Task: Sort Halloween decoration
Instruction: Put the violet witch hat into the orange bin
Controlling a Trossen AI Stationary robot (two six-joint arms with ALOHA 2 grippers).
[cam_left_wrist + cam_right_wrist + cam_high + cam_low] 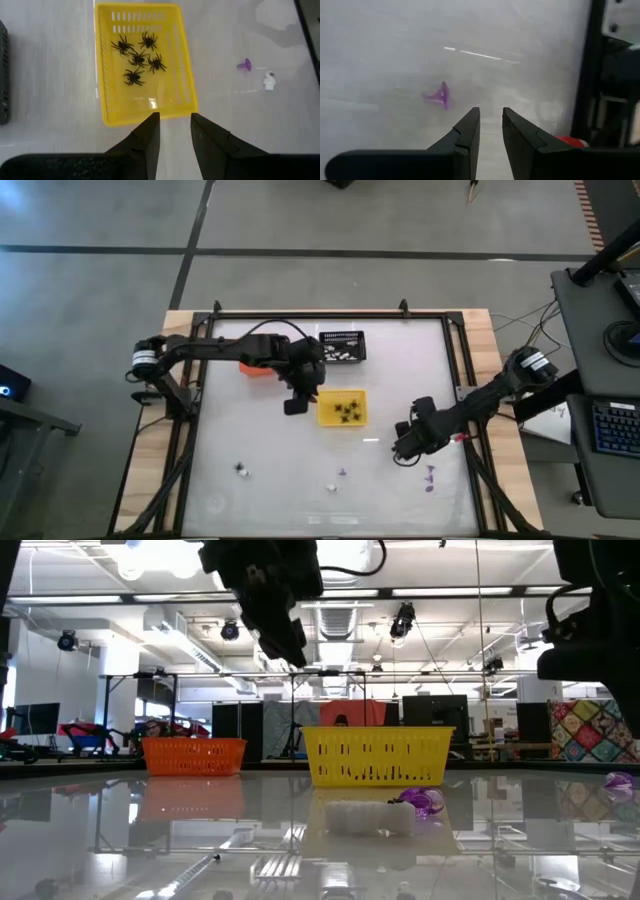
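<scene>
Spiders [137, 57], 5 of them, lie in the yellow basket [186, 95]; the left gripper [175, 127] hovers at its rim, fingers spread and empty. The right gripper [490, 125], fingers slightly apart and empty, faces a purple piece [439, 95] on the worktop [260, 450]; best centre over it before closing.

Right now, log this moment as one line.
left gripper: open, empty, above yellow basket | spiders: in basket | right gripper: open, near purple piece
</scene>
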